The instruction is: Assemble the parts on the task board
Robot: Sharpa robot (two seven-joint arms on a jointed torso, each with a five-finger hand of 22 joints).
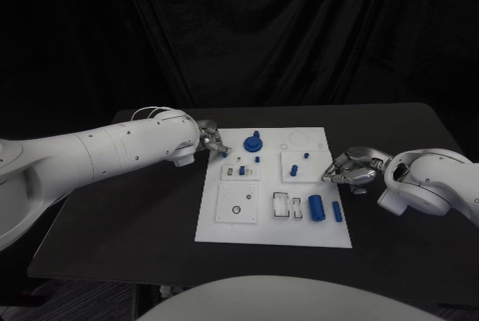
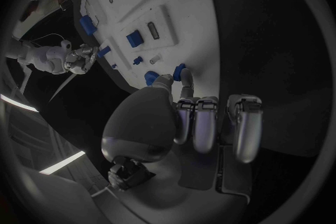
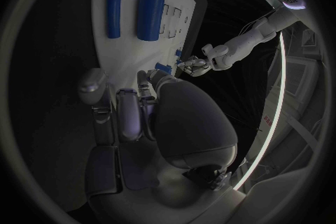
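Task board [image 1: 228, 227]: left hand [image 2: 183, 102] seemingly pinches a blue part [image 2: 185, 74]; right hand [image 1: 349, 170] curled, apparently empty.

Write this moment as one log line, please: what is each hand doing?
left hand: pinching small blue part at task board edge | right hand: fingers curled, holding nothing, beside board | two blue cylinders lying on board

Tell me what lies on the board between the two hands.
In the head view, between the left hand and the right hand lies the task board, with a large round blue part and smaller blue pegs standing in it.
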